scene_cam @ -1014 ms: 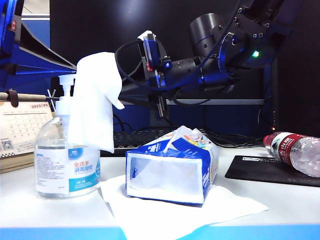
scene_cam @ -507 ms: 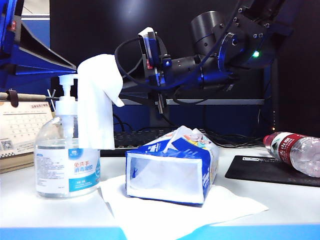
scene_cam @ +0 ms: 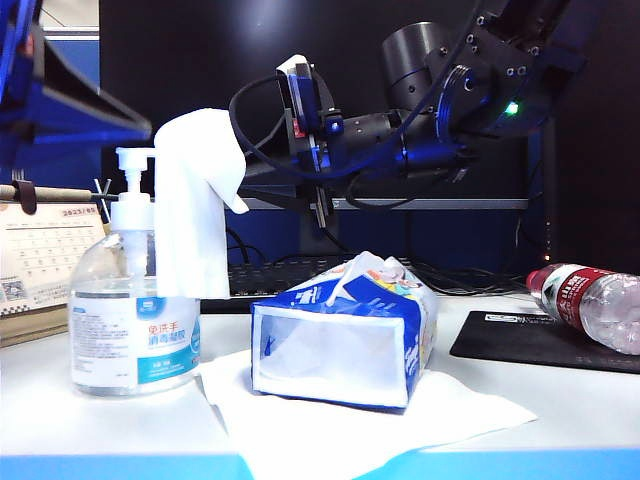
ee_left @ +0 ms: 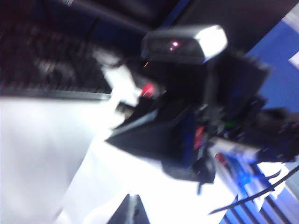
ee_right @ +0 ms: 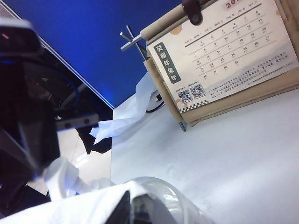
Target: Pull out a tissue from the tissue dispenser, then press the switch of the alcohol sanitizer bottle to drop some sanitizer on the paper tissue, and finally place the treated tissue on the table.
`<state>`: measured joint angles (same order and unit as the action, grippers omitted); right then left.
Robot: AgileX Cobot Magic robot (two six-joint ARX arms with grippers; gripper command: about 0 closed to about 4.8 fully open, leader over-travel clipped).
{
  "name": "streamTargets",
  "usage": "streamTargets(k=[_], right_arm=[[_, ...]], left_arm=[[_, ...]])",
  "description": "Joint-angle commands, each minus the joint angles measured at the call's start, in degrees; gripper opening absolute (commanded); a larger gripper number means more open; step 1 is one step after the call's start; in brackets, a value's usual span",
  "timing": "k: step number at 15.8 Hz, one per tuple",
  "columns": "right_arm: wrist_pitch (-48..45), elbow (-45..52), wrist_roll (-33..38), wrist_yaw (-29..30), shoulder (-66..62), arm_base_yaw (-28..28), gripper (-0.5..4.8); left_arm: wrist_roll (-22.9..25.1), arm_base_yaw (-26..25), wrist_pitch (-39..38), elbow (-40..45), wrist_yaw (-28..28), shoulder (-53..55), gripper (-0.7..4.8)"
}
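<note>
My right gripper (ee_right: pixel 130 207): jaws together, pinching the thin white paper tissue (scene_cam: pixel 198 205); it sits up beside the pump, and in the exterior view the draped sheet hides it.
My left gripper (ee_left: pixel 132 212): jaws together on nothing I can see; only its dark tip shows in the blurred left wrist view, above the white surface.
Tissue: hangs from its bunched top, draped in front of the pump's nozzle side, lower edge about level with the top of the bottle's label.
Clear round-shouldered sanitizer bottle with white-and-blue label (scene_cam: pixel 133 325): upright on the white desk with bright blue front edge (scene_cam: pixel 560 400), at the left.
White plastic pump head (scene_cam: pixel 132 160): on top of the bottle, partly covered by the tissue.
Soft blue plastic tissue pack (scene_cam: pixel 345 335): just right of the bottle, a white sheet poking from its top.
Large flat white paper sheet (scene_cam: pixel 470 410): lying under the pack.
Desk calendar (ee_right: pixel 224 60): behind the bottle.
</note>
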<state>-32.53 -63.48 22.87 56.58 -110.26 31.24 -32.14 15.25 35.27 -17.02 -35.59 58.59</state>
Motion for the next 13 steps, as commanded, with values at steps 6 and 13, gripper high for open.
streamTargets(k=[6, 13], right_arm=[[-1.2, -0.22, 0.09, -0.04, 0.15, 0.17, -0.05], [-2.21, -0.31, 0.72, -0.11, 0.17, 0.09, -0.05]], left_arm=[[1.33, -0.04, -1.36, -0.2, 2.58, 2.27, -0.05], [1.66, -0.04, 1.11, -0.2, 2.32, 6.56, -0.05]])
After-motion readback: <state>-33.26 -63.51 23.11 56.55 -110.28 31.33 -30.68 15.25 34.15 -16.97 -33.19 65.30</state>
